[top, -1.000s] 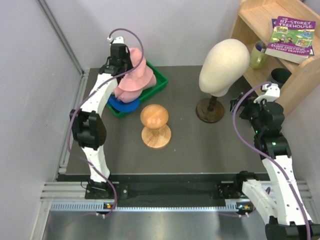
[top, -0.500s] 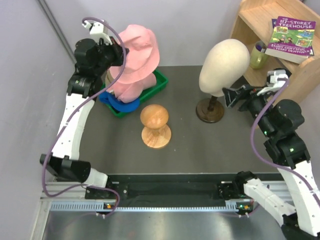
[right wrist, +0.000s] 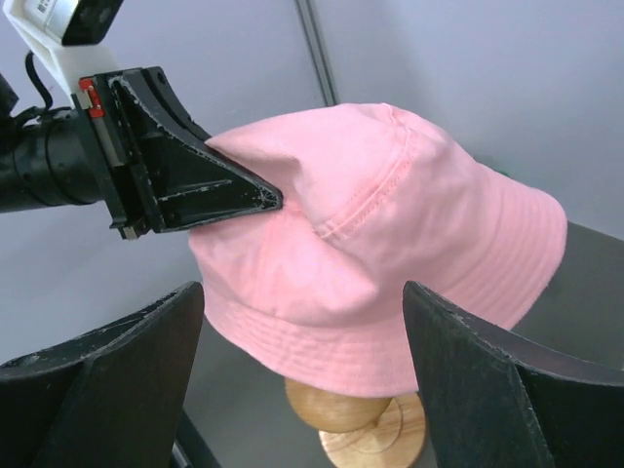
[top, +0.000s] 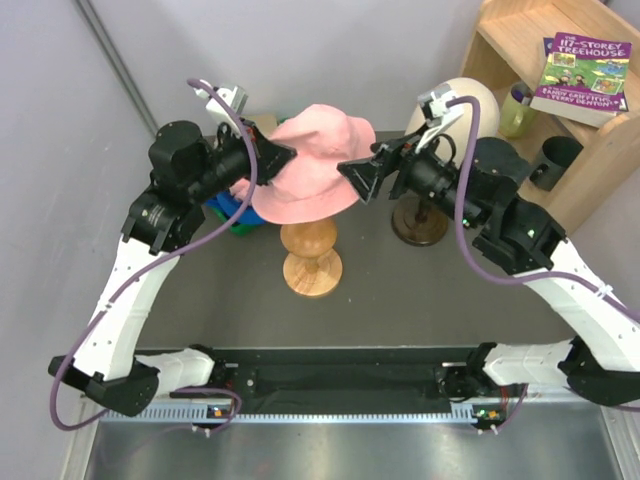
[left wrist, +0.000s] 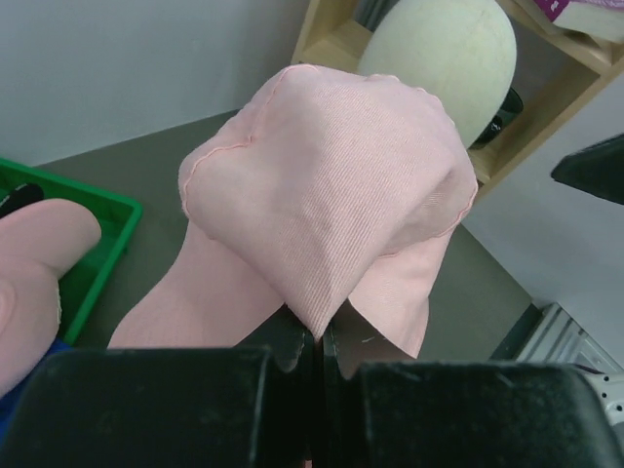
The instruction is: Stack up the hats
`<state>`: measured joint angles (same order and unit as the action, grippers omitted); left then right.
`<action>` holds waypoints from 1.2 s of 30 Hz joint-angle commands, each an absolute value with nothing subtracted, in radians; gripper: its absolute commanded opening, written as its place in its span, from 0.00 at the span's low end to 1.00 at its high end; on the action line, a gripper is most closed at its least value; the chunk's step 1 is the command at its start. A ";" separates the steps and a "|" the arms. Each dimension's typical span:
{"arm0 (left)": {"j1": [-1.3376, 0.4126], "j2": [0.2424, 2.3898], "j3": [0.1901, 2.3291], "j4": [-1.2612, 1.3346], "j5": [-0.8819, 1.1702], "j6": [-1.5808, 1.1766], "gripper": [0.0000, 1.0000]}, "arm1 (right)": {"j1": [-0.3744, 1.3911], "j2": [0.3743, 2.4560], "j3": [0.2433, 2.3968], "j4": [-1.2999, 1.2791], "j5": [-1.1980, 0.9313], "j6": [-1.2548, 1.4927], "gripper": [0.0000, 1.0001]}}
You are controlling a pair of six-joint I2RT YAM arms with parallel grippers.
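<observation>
- Top: pink hat (top: 315, 165) has come up off the far-left corner and now hangs over wooden stand (top: 311, 268), pinched by left claw (top: 283, 157). Right claw (top: 356, 178) has swung in, jaws wide, just beside the brim. Prob. about to grip it too.
- L wrist: claw clamped on a fabric fold. Mannequin head (left wrist: 439, 58) near, beyond hat; green tray (left wrist: 93, 229) at left.
- R wrist: wide jaws flank hat w/o contact. Open room below, down to stand.

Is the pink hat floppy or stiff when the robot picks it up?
Probably floppy: the pink hat bunches into folds where the left pincer pinches it. Likely light too, since that one small pinch seems to carry the whole hat. It seems unlikely to slip, as the cloth looks ribbed.
</observation>
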<state>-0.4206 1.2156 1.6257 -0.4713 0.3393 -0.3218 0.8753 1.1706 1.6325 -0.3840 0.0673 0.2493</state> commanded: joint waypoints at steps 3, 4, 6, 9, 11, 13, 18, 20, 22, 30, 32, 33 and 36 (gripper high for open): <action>-0.469 1.167 1.628 -0.462 0.287 -0.351 0.00 | 0.928 1.215 1.718 -0.396 0.132 0.259 0.83; -0.472 1.167 1.631 -0.466 0.291 -0.350 0.00 | 0.933 1.224 1.721 -0.399 0.141 0.256 0.83; -0.480 1.167 1.640 -0.472 0.299 -0.347 0.00 | 0.936 1.229 1.726 -0.399 0.147 0.249 0.83; -0.486 1.167 1.644 -0.480 0.314 -0.345 0.00 | 0.943 1.247 1.735 -0.410 0.181 0.230 0.83; -0.489 1.166 1.646 -0.488 0.325 -0.345 0.00 | 0.950 1.261 1.744 -0.419 0.211 0.213 0.83; -0.491 1.166 1.649 -0.489 0.330 -0.344 0.00 | 0.953 1.270 1.749 -0.416 0.222 0.198 0.82; -0.492 1.170 1.657 -0.491 0.348 -0.341 0.00 | 0.954 1.301 1.769 -0.411 0.229 0.178 0.78; -0.492 1.172 1.661 -0.494 0.350 -0.339 0.00 | 0.959 1.321 1.778 -0.414 0.226 0.173 0.77; -0.492 1.172 1.663 -0.497 0.348 -0.336 0.00 | 0.959 1.333 1.779 -0.414 0.227 0.172 0.73; -0.492 1.169 1.670 -0.471 0.345 -0.351 0.00 | 0.959 1.336 1.773 -0.420 0.235 0.156 0.20; -0.492 1.170 1.671 -0.463 0.350 -0.354 0.00 | 0.960 1.328 1.769 -0.414 0.247 0.153 0.00; -0.492 1.172 1.672 -0.457 0.350 -0.356 0.00 | 0.960 1.325 1.769 -0.408 0.252 0.144 0.00; -0.492 1.186 1.674 -0.437 0.344 -0.362 0.00 | 0.960 1.321 1.789 -0.402 0.290 0.117 0.00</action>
